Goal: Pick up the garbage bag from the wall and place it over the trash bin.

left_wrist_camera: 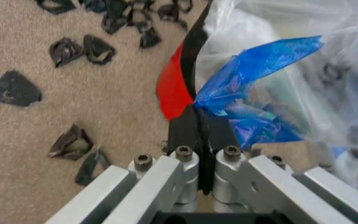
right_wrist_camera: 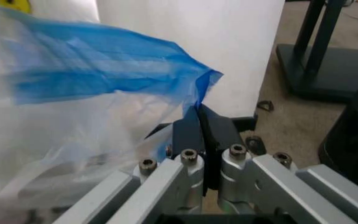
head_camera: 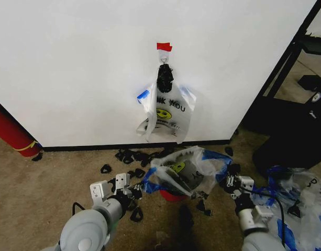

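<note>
Room: tan carpet, black scraps strewn below white wall.
Bag: off wall, spread over bin.
L gripper: clamped on blue handle, beside rim.
R gripper: clamped on other handle.
Left: seat bag, let go.
Spare bag: hangs on hook.

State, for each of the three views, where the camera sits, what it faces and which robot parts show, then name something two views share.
Head view: looks down at the wall, a hanging bag, the garbage bag over the trash bin; both arms show.
Left wrist view: left claw shut on blue plastic beside the bin.
Right wrist view: right claw shut on blue plastic, facing the wall.
Shared: the garbage bag, in all three.
</note>
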